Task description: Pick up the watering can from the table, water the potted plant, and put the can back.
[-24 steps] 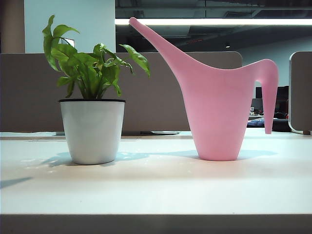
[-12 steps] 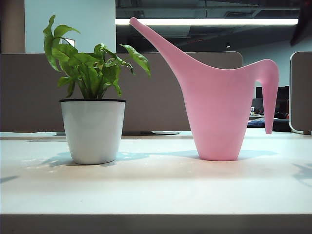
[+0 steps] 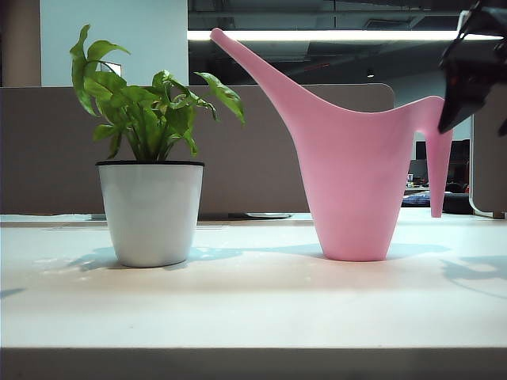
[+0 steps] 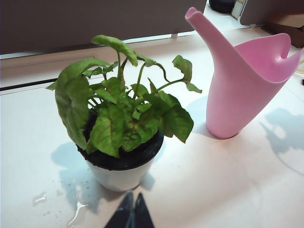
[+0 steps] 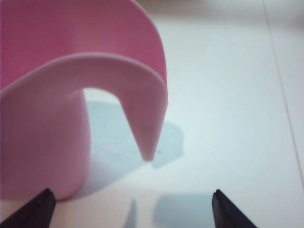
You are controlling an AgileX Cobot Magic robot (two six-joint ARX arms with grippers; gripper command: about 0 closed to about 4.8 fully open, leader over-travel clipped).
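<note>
Can (image 3: 352, 182) unheld: right gripper (image 5: 130, 206) spread at its handle (image 5: 142, 118); left gripper (image 4: 131, 214) pinched shut beyond the plant (image 4: 121, 118).
Slick, light plastic, probably; you should grip the handle.

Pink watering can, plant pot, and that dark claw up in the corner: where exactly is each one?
watering can (image 3: 352, 190): exterior view, middle of its pink body.
potted plant (image 3: 150, 212): exterior view, front of the white pot.
right gripper (image 3: 474, 79): exterior view, dark open fingers above the can's handle.
</note>
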